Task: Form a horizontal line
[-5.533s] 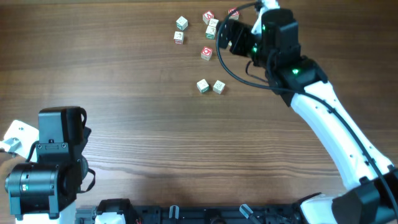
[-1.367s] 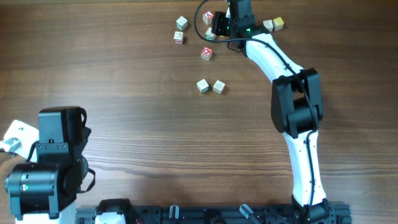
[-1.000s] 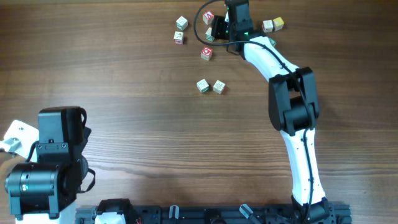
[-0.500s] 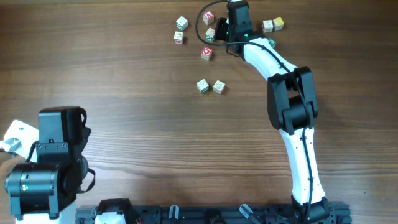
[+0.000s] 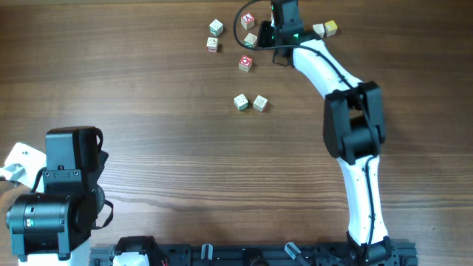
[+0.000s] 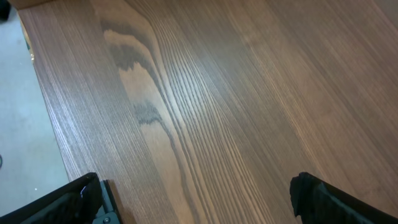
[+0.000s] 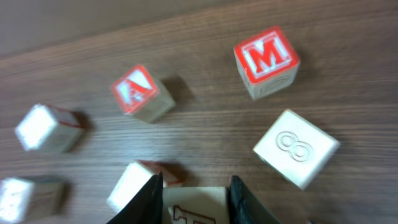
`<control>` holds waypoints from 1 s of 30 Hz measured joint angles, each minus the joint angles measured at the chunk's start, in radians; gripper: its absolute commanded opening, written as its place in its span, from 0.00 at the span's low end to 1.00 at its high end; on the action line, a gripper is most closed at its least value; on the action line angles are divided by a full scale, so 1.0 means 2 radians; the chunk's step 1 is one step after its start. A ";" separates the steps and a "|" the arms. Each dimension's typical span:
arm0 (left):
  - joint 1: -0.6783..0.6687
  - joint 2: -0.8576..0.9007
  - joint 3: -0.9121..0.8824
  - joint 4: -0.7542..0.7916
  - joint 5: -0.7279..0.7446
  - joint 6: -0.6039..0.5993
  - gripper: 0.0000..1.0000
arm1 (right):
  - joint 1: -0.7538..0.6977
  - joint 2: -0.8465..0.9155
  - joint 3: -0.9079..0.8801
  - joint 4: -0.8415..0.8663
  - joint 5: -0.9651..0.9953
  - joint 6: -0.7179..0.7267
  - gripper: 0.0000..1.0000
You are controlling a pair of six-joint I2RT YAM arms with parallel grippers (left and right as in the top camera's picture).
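Horizontal line [image 5: 259, 103] is only two long so far; my right gripper [image 7: 196, 184], clenched on a letter cube [image 7: 195, 210], just edged right off the cluster [image 5: 247, 20], probably bringing piece three.

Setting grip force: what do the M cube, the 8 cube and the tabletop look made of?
The M cube looks like pale matte wood, red printed face. The 8 cube looks the same, figure pressed in, unpainted. The tabletop: brown wood or wood-look laminate, streaky grain, slight sheen. The right gripper is shut on a similar cube.
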 measured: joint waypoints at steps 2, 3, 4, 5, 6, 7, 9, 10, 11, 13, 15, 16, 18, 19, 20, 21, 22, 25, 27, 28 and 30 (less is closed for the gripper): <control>0.000 0.000 0.000 0.000 0.000 0.000 1.00 | 0.000 -0.031 0.000 -0.029 0.000 -0.004 0.22; 0.000 0.000 0.000 0.000 0.000 0.000 1.00 | 0.000 -0.050 0.000 -0.042 0.000 -0.005 0.21; 0.000 0.000 0.000 0.000 0.000 0.000 1.00 | 0.000 -0.065 0.000 -0.055 0.000 -0.006 0.22; 0.000 0.000 0.000 0.000 0.000 0.000 1.00 | 0.000 -0.085 0.000 -0.070 0.000 -0.007 0.22; 0.000 0.000 0.000 0.000 0.000 0.000 1.00 | 0.000 -0.105 0.000 -0.089 0.000 -0.009 0.22; 0.000 0.000 0.000 0.000 0.000 0.000 1.00 | 0.000 -0.121 0.000 -0.102 0.000 -0.009 0.22; 0.000 0.000 0.000 0.000 0.000 0.000 1.00 | 0.000 -0.151 0.000 -0.136 0.000 -0.011 0.22; 0.000 0.000 0.000 0.000 0.000 0.000 1.00 | 0.000 -0.166 0.000 -0.153 0.000 -0.011 0.22; 0.000 0.000 0.000 0.000 0.000 0.000 1.00 | 0.000 -0.177 0.001 -0.167 0.000 -0.011 0.22; 0.000 0.000 0.000 0.000 0.000 0.000 1.00 | 0.000 -0.195 0.001 -0.193 0.000 -0.012 0.22; 0.000 0.000 0.000 0.000 0.000 0.000 1.00 | 0.000 -0.209 0.001 -0.218 0.000 -0.015 0.22; 0.000 0.000 0.000 0.000 0.000 0.000 1.00 | 0.000 -0.214 0.001 -0.228 0.000 -0.017 0.22; 0.000 0.000 0.000 0.000 0.000 0.000 1.00 | 0.000 -0.221 0.001 -0.252 0.000 -0.017 0.22; 0.000 0.000 0.000 0.000 0.000 0.000 1.00 | 0.000 -0.224 0.001 -0.265 0.000 -0.018 0.22; 0.000 0.000 0.000 0.000 0.000 0.000 1.00 | 0.000 -0.225 0.001 -0.276 0.000 -0.019 0.22; 0.000 0.000 0.000 0.000 0.000 0.000 1.00 | 0.000 -0.226 0.001 -0.287 0.000 -0.019 0.22; 0.000 0.000 0.000 0.000 0.000 0.000 1.00 | 0.000 -0.226 0.001 -0.297 0.000 -0.019 0.22; 0.000 0.000 0.000 0.000 0.000 0.000 1.00 | 0.000 -0.226 0.000 -0.317 -0.002 -0.019 0.22; 0.000 0.000 0.000 0.000 0.000 0.000 1.00 | 0.000 -0.226 0.000 -0.320 -0.007 -0.019 0.22; 0.000 0.000 0.000 0.000 0.000 0.000 1.00 | 0.000 -0.226 0.000 -0.321 -0.015 -0.019 0.22; 0.000 0.000 0.000 0.000 0.000 0.000 1.00 | 0.000 -0.226 0.000 -0.321 -0.024 -0.019 0.22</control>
